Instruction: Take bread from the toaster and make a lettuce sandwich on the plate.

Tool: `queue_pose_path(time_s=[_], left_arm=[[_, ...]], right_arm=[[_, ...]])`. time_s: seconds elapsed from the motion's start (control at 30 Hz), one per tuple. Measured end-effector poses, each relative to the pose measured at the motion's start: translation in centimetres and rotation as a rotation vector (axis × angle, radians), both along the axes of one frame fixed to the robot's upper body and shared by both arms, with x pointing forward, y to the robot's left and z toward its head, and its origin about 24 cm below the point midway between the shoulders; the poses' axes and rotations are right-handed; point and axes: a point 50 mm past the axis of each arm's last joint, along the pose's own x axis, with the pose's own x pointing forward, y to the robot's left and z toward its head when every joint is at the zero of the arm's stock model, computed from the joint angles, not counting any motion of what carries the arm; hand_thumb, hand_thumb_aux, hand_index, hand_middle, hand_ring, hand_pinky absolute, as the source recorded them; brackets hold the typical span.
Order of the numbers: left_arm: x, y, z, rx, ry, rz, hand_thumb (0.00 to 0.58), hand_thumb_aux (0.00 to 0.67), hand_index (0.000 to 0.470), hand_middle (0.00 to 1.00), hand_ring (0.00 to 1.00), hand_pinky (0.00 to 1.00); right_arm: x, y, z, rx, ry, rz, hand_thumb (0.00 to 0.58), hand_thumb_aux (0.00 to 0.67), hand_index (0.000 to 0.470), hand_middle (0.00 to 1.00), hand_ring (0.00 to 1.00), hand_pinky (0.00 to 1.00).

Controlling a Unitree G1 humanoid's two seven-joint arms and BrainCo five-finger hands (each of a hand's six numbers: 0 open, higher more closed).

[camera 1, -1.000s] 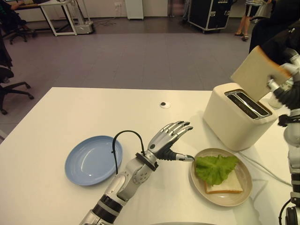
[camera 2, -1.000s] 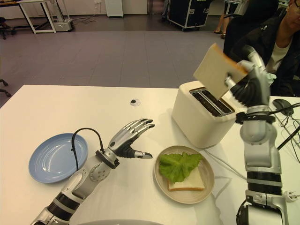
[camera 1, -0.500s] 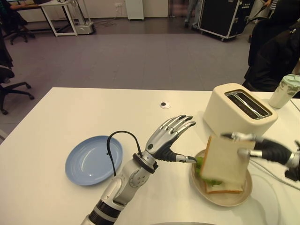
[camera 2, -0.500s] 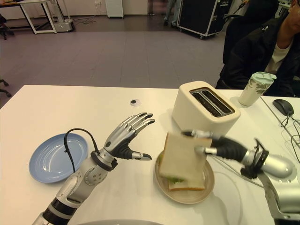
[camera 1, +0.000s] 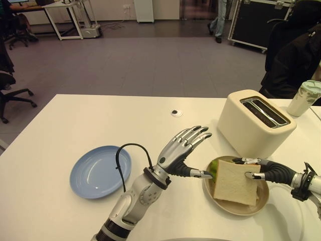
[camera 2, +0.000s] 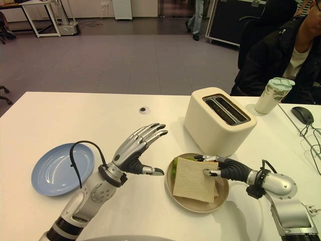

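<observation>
A slice of bread [camera 2: 193, 179] lies on top of the lettuce [camera 1: 213, 167] and the lower slice on the tan plate [camera 2: 198, 207]; only a green edge of the lettuce peeks out at the left. My right hand [camera 2: 226, 168] reaches in low from the right, its fingers pinched on the top slice's right edge. My left hand [camera 2: 139, 148] hovers just left of the plate, open with fingers spread and the thumb pointing at the plate. The cream toaster [camera 2: 218, 120] stands behind the plate, its slots dark.
A blue plate [camera 2: 60, 168] sits at the left of the white table. A lidded cup [camera 2: 274, 95] and a computer mouse [camera 2: 301, 114] with cables lie at the far right. A small round fitting [camera 2: 145, 109] is set in the tabletop.
My right hand brought the slice down from above the toaster and laid it flat over the lettuce on the tan plate. The left hand barely moved.
</observation>
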Motion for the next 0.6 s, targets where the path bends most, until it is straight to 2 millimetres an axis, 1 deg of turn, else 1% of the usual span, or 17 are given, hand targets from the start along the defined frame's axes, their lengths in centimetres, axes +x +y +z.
queue_pose_path(time_s=[0.1,0.17,0.23,0.27,0.3,0.43,0.6], left_arm=[[-0.1,0.0,-0.2,0.004,0.01,-0.001,0.0,0.0,0.0,0.0,0.0,0.0],[-0.2,0.0,-0.3,0.008,0.017,-0.005,0.0,0.0,0.0,0.0,0.0,0.0],[-0.2,0.0,-0.3,0.008,0.016,-0.008,0.0,0.0,0.0,0.0,0.0,0.0],[-0.2,0.0,-0.3,0.008,0.016,-0.01,0.0,0.0,0.0,0.0,0.0,0.0],[-0.3,0.0,-0.3,0.009,0.017,-0.011,0.0,0.0,0.0,0.0,0.0,0.0],[-0.4,-0.1,-0.4,0.011,0.017,-0.022,0.0,0.0,0.0,0.0,0.0,0.0],[-0.5,-0.1,-0.5,0.017,0.022,-0.029,0.0,0.0,0.0,0.0,0.0,0.0]], right_arm=[[0.2,-0.4,0.5,-0.006,-0.024,-0.02,0.58,0.67,0.47,0.0,0.0,0.0],[0.5,-0.8,1.3,-0.017,-0.054,-0.034,0.58,0.67,0.47,0.0,0.0,0.0],[0.7,-0.9,1.6,-0.02,-0.068,-0.034,0.58,0.67,0.47,0.0,0.0,0.0],[0.8,-0.9,1.6,-0.022,-0.07,-0.035,0.454,0.357,0.251,0.0,0.0,0.0],[0.9,-1.0,1.5,-0.038,-0.07,-0.042,0.0,0.0,0.0,0.0,0.0,0.0],[1.1,-1.5,0.3,-0.116,-0.058,-0.097,0.0,0.0,0.0,0.0,0.0,0.0],[1.3,-1.3,0.2,-0.112,-0.078,-0.11,0.0,0.0,0.0,0.0,0.0,0.0]])
